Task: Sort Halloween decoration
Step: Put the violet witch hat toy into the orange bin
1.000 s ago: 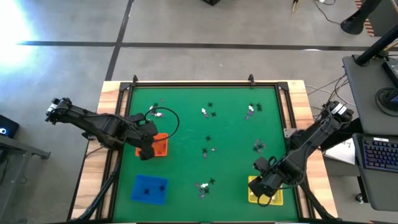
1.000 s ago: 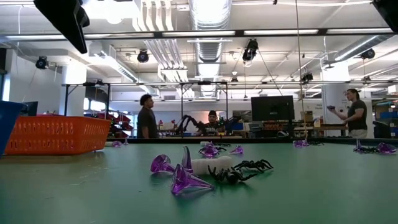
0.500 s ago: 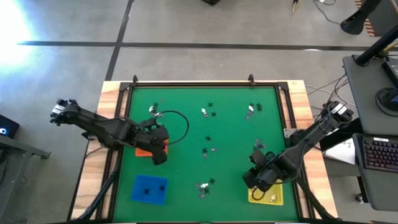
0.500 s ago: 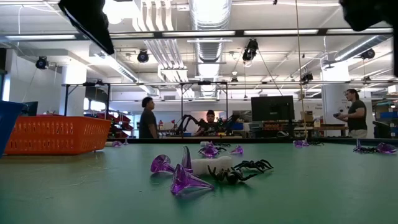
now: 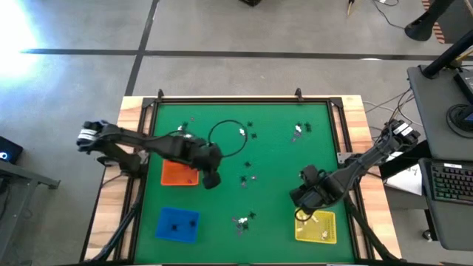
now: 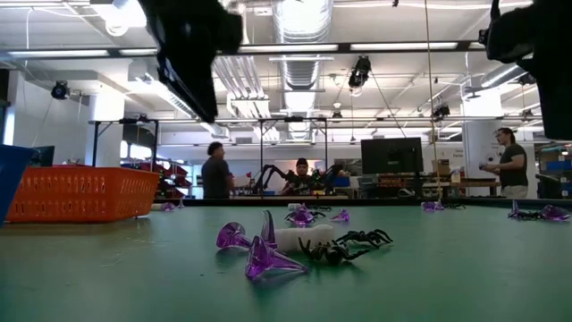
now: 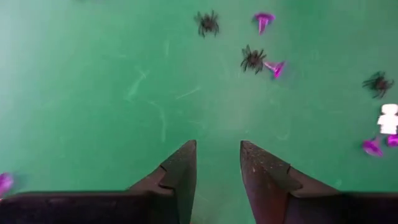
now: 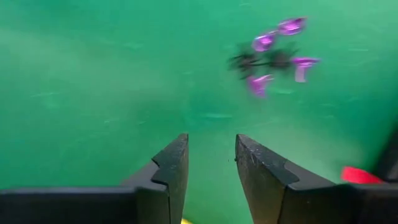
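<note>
With both the left tool (image 5: 212, 179) and right tool (image 5: 302, 196) released and empty over the green worktop (image 5: 222, 207), we should centre each on one tiny black plastic spider (image 7: 253, 58) before descending.

Trinkets (image 5: 247, 133) lie scattered all over the mat (image 5: 222, 222), with one tray (image 5: 178, 174) at the left side, another (image 5: 177, 223) in the near-left corner, a third (image 5: 318, 227) in the near-right corner, and a little clump of trinkets sitting between those two.
</note>
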